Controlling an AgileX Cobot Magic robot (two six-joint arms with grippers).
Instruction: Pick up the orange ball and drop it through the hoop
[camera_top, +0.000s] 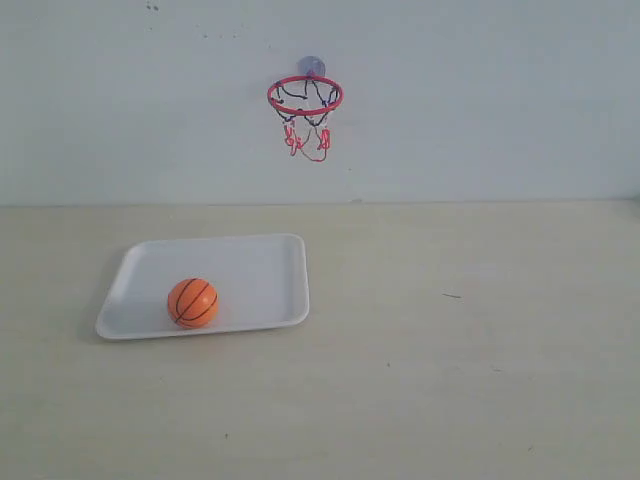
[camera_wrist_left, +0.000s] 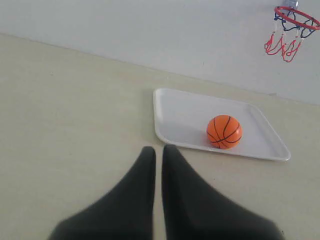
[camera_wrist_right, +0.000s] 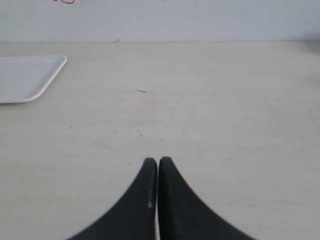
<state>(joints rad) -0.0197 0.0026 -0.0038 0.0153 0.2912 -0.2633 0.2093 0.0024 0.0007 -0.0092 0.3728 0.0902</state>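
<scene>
The orange ball (camera_top: 193, 302) (camera_wrist_left: 224, 131) rests in the near part of a white tray (camera_top: 255, 265) (camera_wrist_left: 182, 112) on the left of the table. The hoop (camera_top: 305, 96) (camera_wrist_left: 296, 17), red ring with a dangling net, is stuck to the back wall above the tray's far right corner. Neither arm shows in the exterior view. My left gripper (camera_wrist_left: 158, 150) is shut and empty, short of the tray's edge, with the ball beyond it. My right gripper (camera_wrist_right: 158, 161) is shut and empty over bare table, well away from the tray (camera_wrist_right: 25, 77).
The pale tabletop (camera_top: 450, 350) runs back to a white wall (camera_top: 480, 100). A small dark speck (camera_top: 452, 295) (camera_wrist_right: 141, 91) lies on the table right of the tray.
</scene>
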